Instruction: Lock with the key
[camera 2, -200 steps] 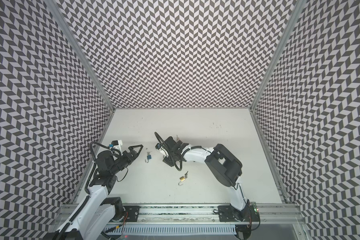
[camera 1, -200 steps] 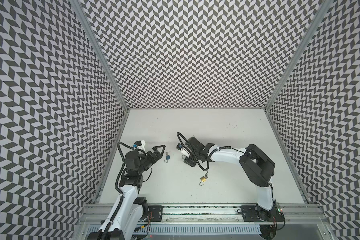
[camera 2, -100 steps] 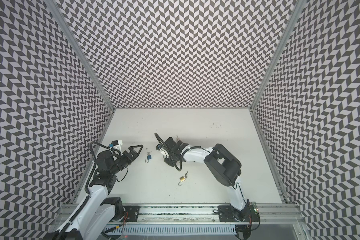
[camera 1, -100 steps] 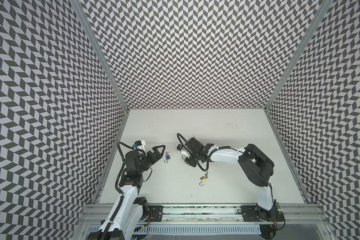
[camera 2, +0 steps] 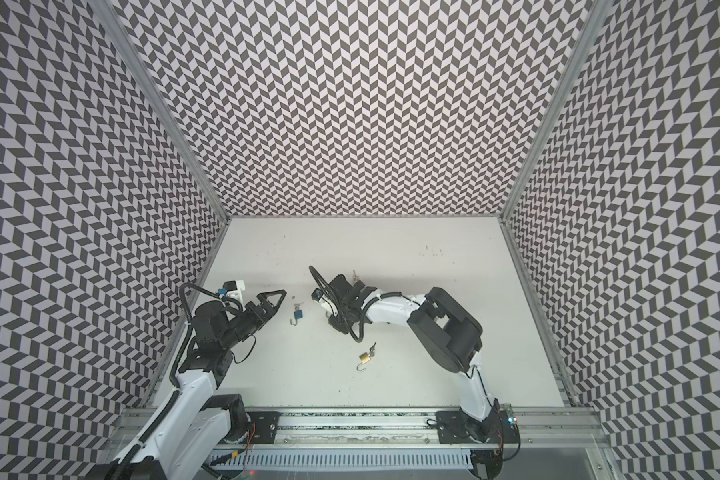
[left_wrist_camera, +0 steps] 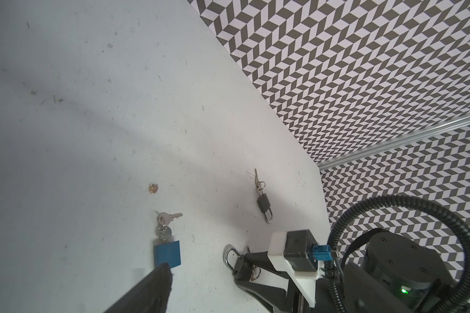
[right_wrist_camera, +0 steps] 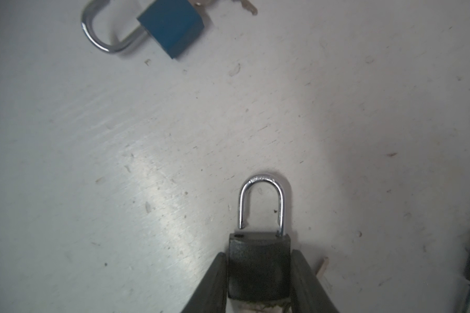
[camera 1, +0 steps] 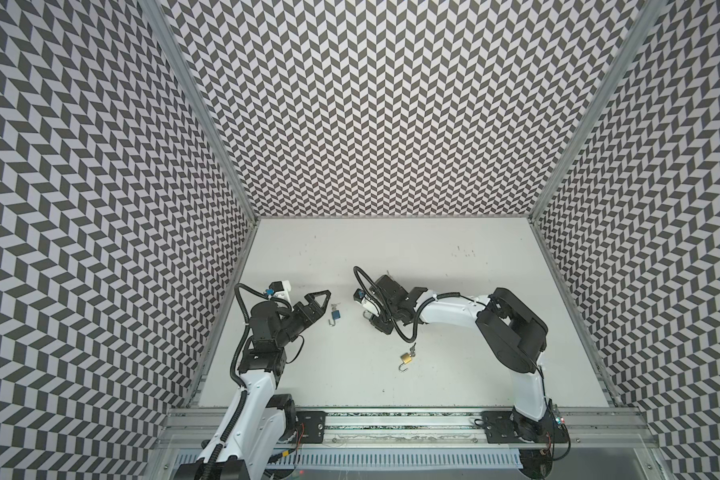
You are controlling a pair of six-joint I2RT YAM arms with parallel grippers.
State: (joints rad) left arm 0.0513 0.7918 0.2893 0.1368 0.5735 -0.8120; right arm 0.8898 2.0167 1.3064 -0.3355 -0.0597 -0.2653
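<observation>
Four padlocks in sight; the working one, the black padlock (right_wrist_camera: pixel 259 268), low on the worktop (right_wrist_camera: pixel 120 162) right of centre, wedged between the fingers (right_wrist_camera: pixel 212 287) of the right tool (right_wrist_camera: pixel 258 256). Long axis in line with those fingers: shackle (right_wrist_camera: pixel 261 200) pointing straight out ahead of the tool, keyhole end tucked back toward the wrist and hidden. Shackle raised and unlatched, one leg seated in the body, the free leg stopping just short of its hole. Right tool set only as wide as the body, both fingers flush against its flanks with no gap to see, so clamped on it by the look of the wrist view. No key for this lock plainly visible; something pale behind the body, too cramped to name. Next move, at a guess, hinging on that axis: either pressing the shackle home along it, or getting at the keyhole from behind, a spot blocked by the tool itself. Left tool (camera 1: pixel 323 309) spread wide, holding nothing, hovering at the left just beside the blue padlock (camera 1: pixel 336 327), key (left_wrist_camera: pixel 171 216) on a ring at its body's end; not touching it. Well apart from the black padlock, so right arm plainly the nearer. Farther out, a brass padlock (camera 1: pixel 406 358) with open shackle toward the front, and a grey padlock (left_wrist_camera: pixel 263 203) with keys just beyond the right tool, toward the back.
</observation>
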